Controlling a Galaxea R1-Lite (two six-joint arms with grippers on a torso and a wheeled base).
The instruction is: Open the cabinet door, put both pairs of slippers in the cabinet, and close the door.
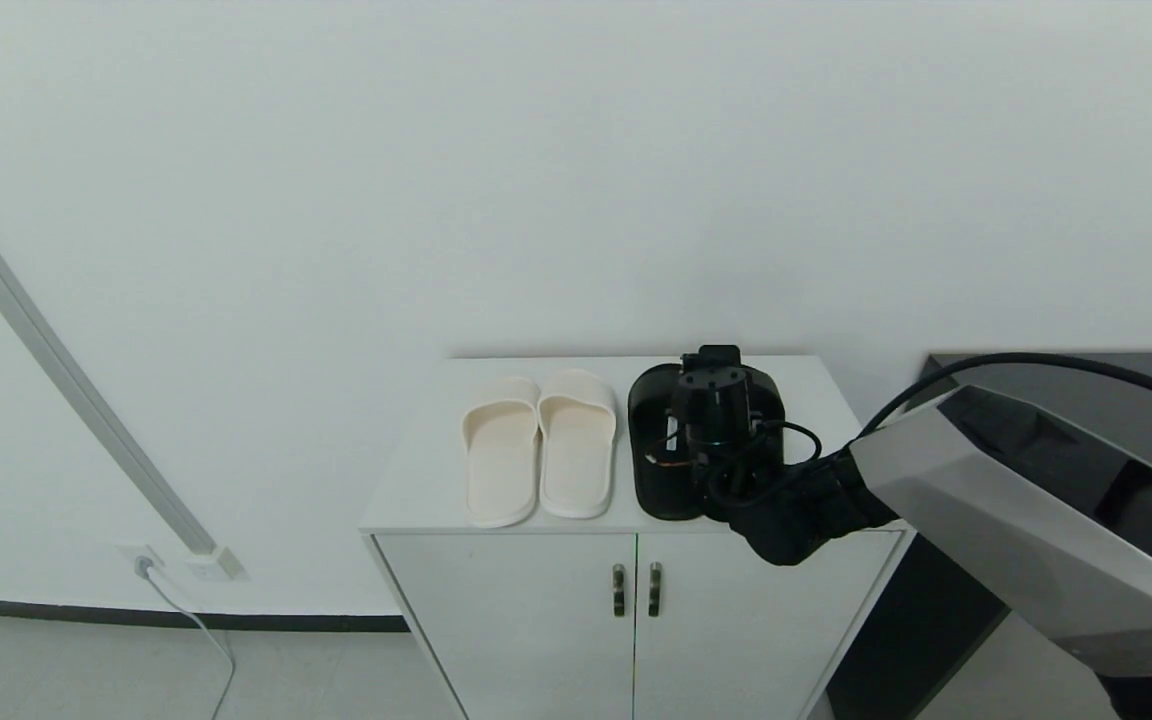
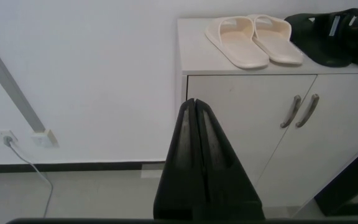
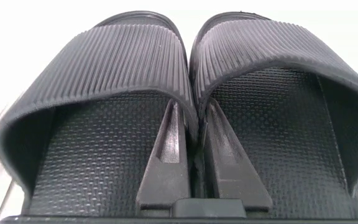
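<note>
On top of the white cabinet (image 1: 416, 490) a cream pair of slippers (image 1: 538, 450) lies left of a black pair of slippers (image 1: 658, 470). My right gripper (image 3: 192, 106) reaches into the black pair from the front, one finger in each slipper. It is shut on the two inner strap edges pressed together between its fingers (image 3: 166, 155). The right wrist (image 1: 714, 415) hides much of the black pair in the head view. Both cabinet doors (image 1: 526, 630) are closed, with their two handles (image 1: 636, 590) side by side. My left gripper (image 2: 194, 109) hangs shut and holds nothing, low and left of the cabinet (image 2: 241, 106).
A white wall rises directly behind the cabinet. A wall socket with a cable (image 1: 144, 566) and a slanted grey conduit (image 1: 56, 370) lie to the left. Dark furniture (image 1: 1056, 375) stands to the right of the cabinet. Open floor (image 2: 73, 193) lies in front.
</note>
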